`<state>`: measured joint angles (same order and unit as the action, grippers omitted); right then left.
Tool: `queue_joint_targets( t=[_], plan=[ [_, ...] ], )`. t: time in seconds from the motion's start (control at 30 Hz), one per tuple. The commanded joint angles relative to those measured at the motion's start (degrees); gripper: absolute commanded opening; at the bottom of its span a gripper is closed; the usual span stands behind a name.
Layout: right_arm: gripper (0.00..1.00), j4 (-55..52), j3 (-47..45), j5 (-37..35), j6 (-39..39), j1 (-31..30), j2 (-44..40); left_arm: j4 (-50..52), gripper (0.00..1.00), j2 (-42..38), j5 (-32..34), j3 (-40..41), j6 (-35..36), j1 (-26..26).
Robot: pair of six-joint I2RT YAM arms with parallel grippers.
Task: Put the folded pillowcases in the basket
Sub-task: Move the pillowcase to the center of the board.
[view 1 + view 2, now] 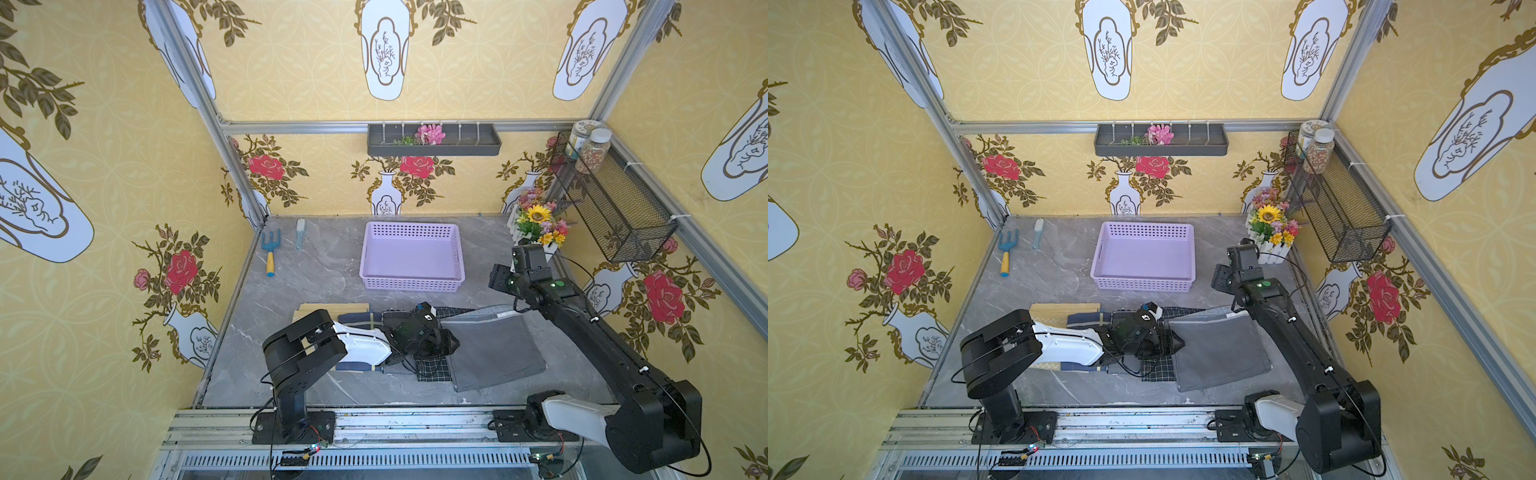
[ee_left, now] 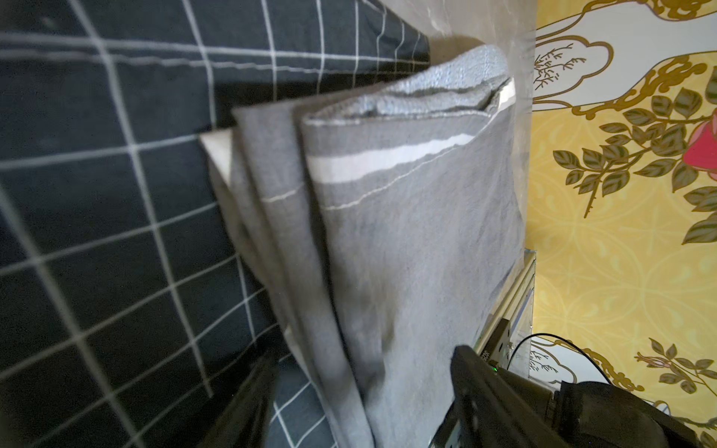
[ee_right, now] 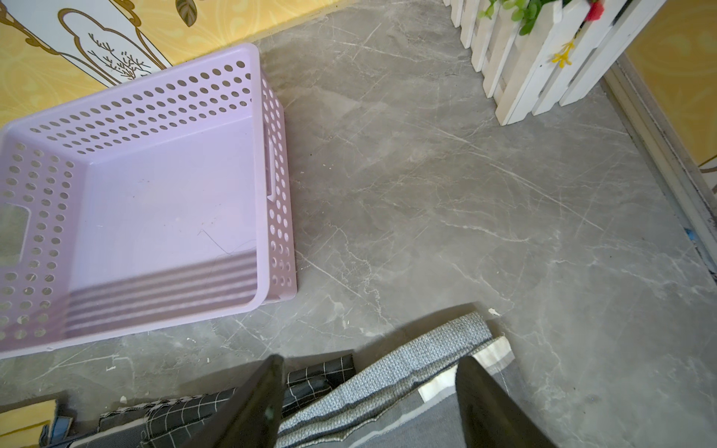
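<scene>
- Left gripper point(image 2: 364, 357): jaws apart, low astride grey pillowcase point(image 1: 494, 349), front-right tabletop point(image 1: 316, 282); should pinch all layers before lifting.
- Right gripper point(image 3: 372, 360): jaws apart, empty, above its far edge.
- Basket point(image 1: 411, 284): empty, tabletop's far edge, centre.

left arm point(image 1: 361, 345) sits folded down low, forearm reaching off to its right; left gripper point(image 2: 364, 357) has its jaws spread apart; right arm point(image 1: 602, 345) stretched way forward and up, wrist tipped downward; right gripper point(image 3: 371, 358) jaws gaping too
</scene>
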<state>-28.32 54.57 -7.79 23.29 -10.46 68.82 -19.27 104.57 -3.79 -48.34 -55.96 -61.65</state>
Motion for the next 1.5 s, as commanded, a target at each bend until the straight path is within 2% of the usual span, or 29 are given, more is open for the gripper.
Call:
queue_joint_targets(
  t=[0.0, 0.2, 0.4, 0.5, 0.73, 1.07, 1.23, 1.33, 1.47],
  plan=[
    [0.73, 0.5, -0.2, -0.8, -0.8, 0.1, -0.5, 1.2, 0.71, 1.5, -0.3, -0.9, 0.6, -0.2],
    [0.73, 0.2, -0.6, -0.9, -0.8, 0.1, -0.8, 1.2, 0.58, 1.9, 0.0, -1.8, 1.5, -0.4],
    [0.74, -0.2, -0.5, -1.1, -0.9, 0.2, -1.7, 1.5, 0.36, 2.6, 0.2, -1.4, 1.4, -0.4],
    [0.73, -0.8, -0.3, -1.3, -1.1, 0.2, -2.0, 1.6, 0.2, 2.7, -0.1, -1.0, 1.2, -0.4],
    [0.73, -1.9, -0.5, -1.6, -1.5, 0.2, -2.9, 5.5, 0.0, 1.6, 1.4, -0.6, 2.3, -0.1],
    [0.74, -6.0, -1.4, 0.6, -2.5, 0.2, -3.1, 9.4, 0.0, -2.9, -1.2, 5.4, 7.4, 6.1],
    [0.75, -8.5, -3.1, 3.8, -2.3, 0.1, -3.2, 11.3, 0.0, -5.9, -1.9, 7.8, 10.6, 8.9],
    [0.8, -9.6, -4.2, 6.4, -1.3, 0.2, -2.6, 11.7, 0.0, -6.9, -2.1, 8.4, 11.4, 9.7],
    [0.81, -11.5, -5.0, 9.2, -0.5, 0.3, -0.5, 11.5, 0.0, -8.1, -2.9, 9.4, 11.6, 11.2]
  ],
)
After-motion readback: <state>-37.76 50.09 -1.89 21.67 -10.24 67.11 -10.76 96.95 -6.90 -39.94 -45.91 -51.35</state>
